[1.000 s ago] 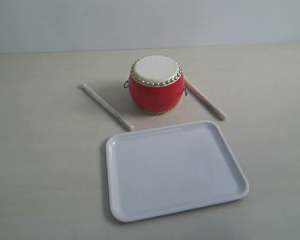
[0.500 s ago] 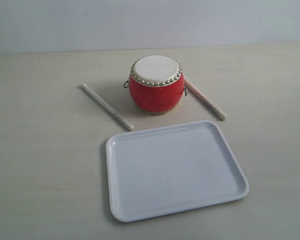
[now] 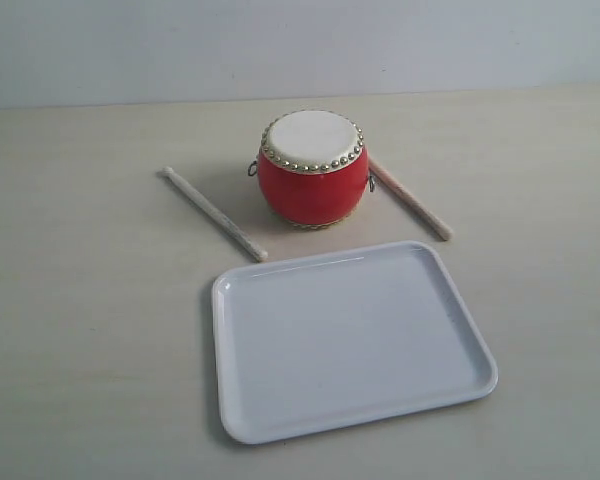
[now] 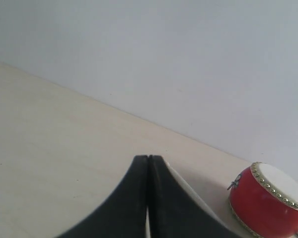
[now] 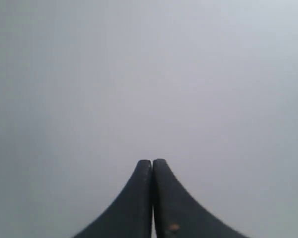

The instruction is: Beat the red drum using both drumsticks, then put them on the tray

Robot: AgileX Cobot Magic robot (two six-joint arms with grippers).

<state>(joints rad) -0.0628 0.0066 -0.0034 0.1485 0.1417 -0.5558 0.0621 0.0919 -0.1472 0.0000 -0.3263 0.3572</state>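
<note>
The red drum (image 3: 313,170) stands upright at the middle back of the table, cream skin facing up; it also shows in the left wrist view (image 4: 268,201). One drumstick (image 3: 215,214) lies flat to its left, the other drumstick (image 3: 410,199) lies to its right, partly hidden behind the drum. The white tray (image 3: 350,338) lies in front of the drum with nothing in it. Neither arm appears in the exterior view. My left gripper (image 4: 148,158) is shut and holds nothing, with a pale strip (image 4: 188,191), perhaps the left drumstick, behind its fingers. My right gripper (image 5: 152,162) is shut, facing a blank grey wall.
The pale beige table (image 3: 80,330) stretches around the objects, and a grey wall (image 3: 300,45) rises behind its far edge.
</note>
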